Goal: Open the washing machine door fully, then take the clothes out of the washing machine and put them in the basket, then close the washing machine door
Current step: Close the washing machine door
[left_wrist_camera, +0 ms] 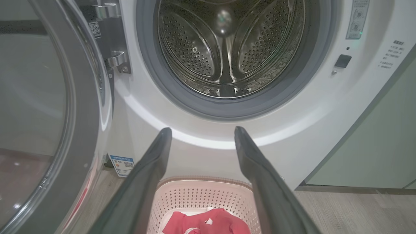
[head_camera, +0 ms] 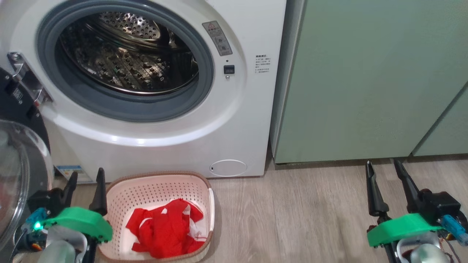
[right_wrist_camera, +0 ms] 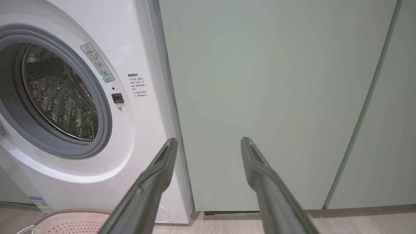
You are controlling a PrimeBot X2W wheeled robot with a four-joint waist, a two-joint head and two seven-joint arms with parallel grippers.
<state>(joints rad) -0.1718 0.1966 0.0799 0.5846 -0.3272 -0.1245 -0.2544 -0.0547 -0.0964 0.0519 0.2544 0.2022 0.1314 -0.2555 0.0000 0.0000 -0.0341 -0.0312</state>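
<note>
writing: warning sticker (head_camera: 217, 38) and small print (head_camera: 262, 64) on washing machine (head_camera: 204, 120), unreadable; blue sticker (head_camera: 65, 170) low left
basket (head_camera: 155, 191): bottom centre on floor (head_camera: 292, 212), holds clothes (head_camera: 164, 228), red with white
washing machine door (head_camera: 14, 175): open, left edge
left gripper (head_camera: 87, 171): jaws apart, beside basket
right gripper (head_camera: 382, 162): jaws apart, lower right

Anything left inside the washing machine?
Inside the washing machine, a bare perforated metal drum. The gasket lip hides the drum's front bottom. The clothes lie in the basket.
</note>
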